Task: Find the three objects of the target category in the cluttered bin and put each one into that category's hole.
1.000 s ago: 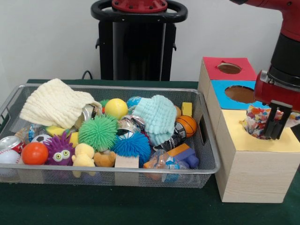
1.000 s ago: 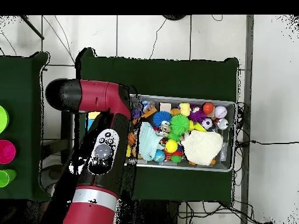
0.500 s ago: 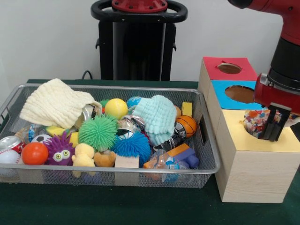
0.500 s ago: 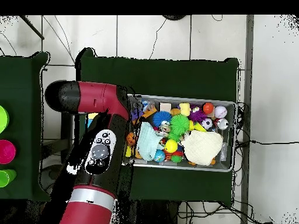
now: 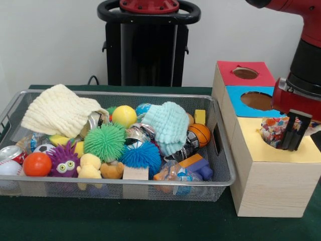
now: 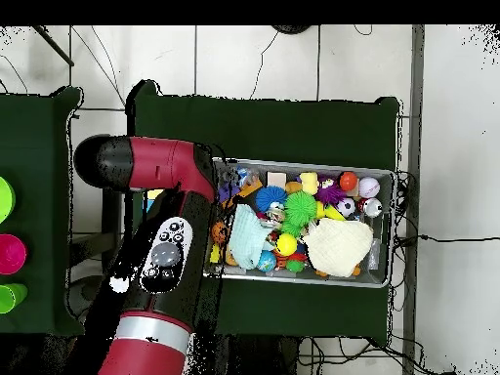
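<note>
Front view: pincer [image 5: 292,131] grips multicoloured object [image 5: 274,130] over yellow-topped box [image 5: 261,150].

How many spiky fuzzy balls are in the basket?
3: a green one in the middle, a blue one just in front of it, and a purple one with eyes near the front left. More may be hidden under the cloths.

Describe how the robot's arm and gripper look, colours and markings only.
The red and black arm has thick rounded links: glossy red shells joined by black cylindrical sections. From overhead, a grey oval button panel with small round buttons sits on the black link. The gripper has a red block body with dark, narrow fingers below it.
</note>
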